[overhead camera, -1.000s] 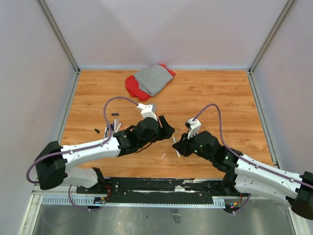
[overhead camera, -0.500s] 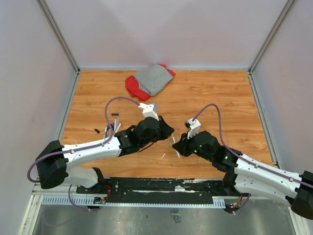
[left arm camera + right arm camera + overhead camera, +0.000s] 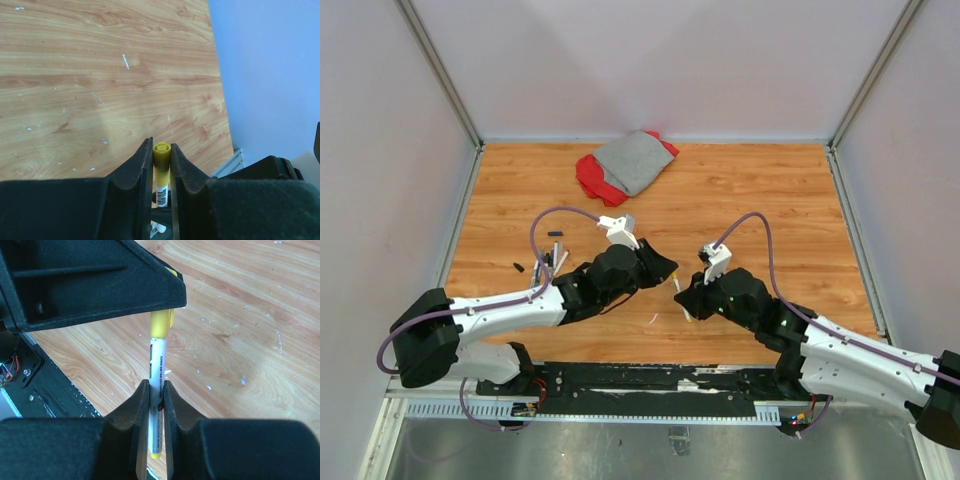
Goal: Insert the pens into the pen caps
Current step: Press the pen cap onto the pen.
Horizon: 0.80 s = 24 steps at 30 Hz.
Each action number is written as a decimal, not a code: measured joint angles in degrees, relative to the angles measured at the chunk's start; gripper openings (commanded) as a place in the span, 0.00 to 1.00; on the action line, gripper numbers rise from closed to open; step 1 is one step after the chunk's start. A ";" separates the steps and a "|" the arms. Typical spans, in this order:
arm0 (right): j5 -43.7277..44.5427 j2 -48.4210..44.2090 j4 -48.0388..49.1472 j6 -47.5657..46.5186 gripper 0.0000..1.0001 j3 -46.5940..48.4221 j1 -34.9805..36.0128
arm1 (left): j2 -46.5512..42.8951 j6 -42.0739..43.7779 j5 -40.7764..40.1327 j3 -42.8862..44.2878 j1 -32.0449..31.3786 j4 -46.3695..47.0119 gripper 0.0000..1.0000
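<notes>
In the middle near part of the table both grippers meet on one pen. My right gripper (image 3: 155,390) is shut on the pen's white barrel (image 3: 157,362), which points up out of the jaws. A yellow pen cap (image 3: 161,323) sits on its far end. My left gripper (image 3: 161,150) is shut on that yellow cap (image 3: 161,156), with the white barrel (image 3: 160,193) showing below it. From above, the left gripper (image 3: 667,270) and right gripper (image 3: 682,293) are tip to tip. Other pens (image 3: 556,262) lie bunched at the left, with dark caps (image 3: 556,234) near them.
A grey and red cloth (image 3: 625,163) lies at the back of the wooden table (image 3: 770,190). A small white scrap (image 3: 653,318) lies near the front edge. Another dark cap (image 3: 518,266) lies left of the pens. The left gripper's black finger (image 3: 95,280) fills the top of the right wrist view.
My left gripper has closed onto the yellow cap and shifted slightly toward the right gripper. The right arm has kept still with the pen.
</notes>
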 measured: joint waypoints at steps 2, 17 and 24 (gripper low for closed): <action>0.48 -0.31 0.24 -1.07 0.01 0.00 0.00 | -0.07 -0.37 0.20 -0.37 0.02 1.31 0.01; 4.37 3.58 2.71 -9.66 0.01 1.38 0.00 | 0.70 -0.46 -2.62 -0.96 -0.92 6.21 0.00; 5.09 6.10 0.17 -12.74 0.00 5.44 -0.68 | 0.72 -0.46 -5.29 -0.94 -1.14 8.26 0.01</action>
